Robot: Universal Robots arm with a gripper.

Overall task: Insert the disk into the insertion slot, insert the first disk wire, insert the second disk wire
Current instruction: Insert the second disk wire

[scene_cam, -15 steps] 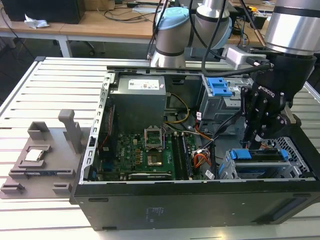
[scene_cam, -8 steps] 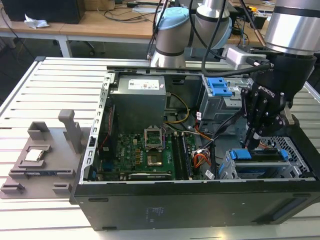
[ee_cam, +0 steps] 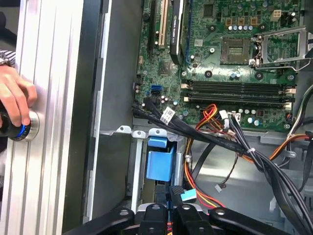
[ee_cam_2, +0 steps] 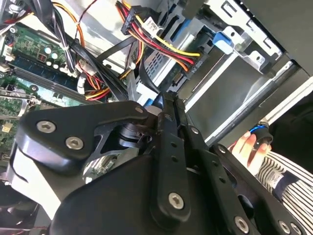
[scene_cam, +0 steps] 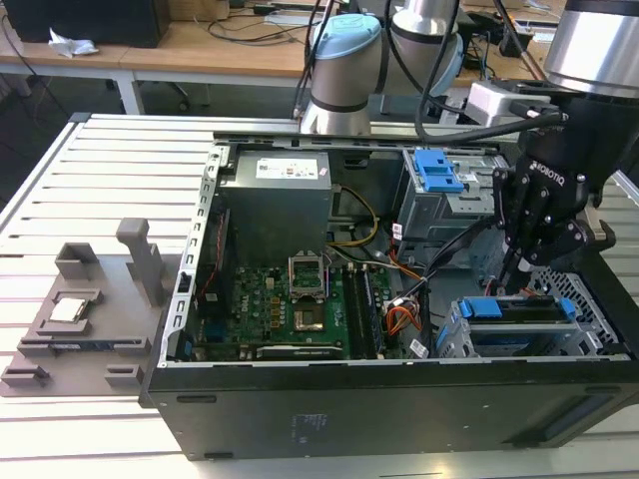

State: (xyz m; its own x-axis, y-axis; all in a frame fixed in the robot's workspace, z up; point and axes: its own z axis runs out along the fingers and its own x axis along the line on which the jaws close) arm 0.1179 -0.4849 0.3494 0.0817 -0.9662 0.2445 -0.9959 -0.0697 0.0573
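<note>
Gripper [scene_cam: 521, 271] hung over the disk [scene_cam: 519, 311] seated in the insertion slot [scene_cam: 499, 339], jaws apparently pinched on a wire connector [ee_cam: 177, 193]. Doing this well meant squaring the plug with the disk's port, I judged, and pressing straight.

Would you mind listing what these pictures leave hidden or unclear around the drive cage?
- Exterior view: the gripper covers the point where it meets the disk, so contact there is unclear.
- Second wrist view: the gripper's body hides what lies beneath it, so what it grips cannot be told.
- First wrist view: the lower edge cuts off the gripper.
- Exterior view: the insertion slot hides the disk's sides.
</note>
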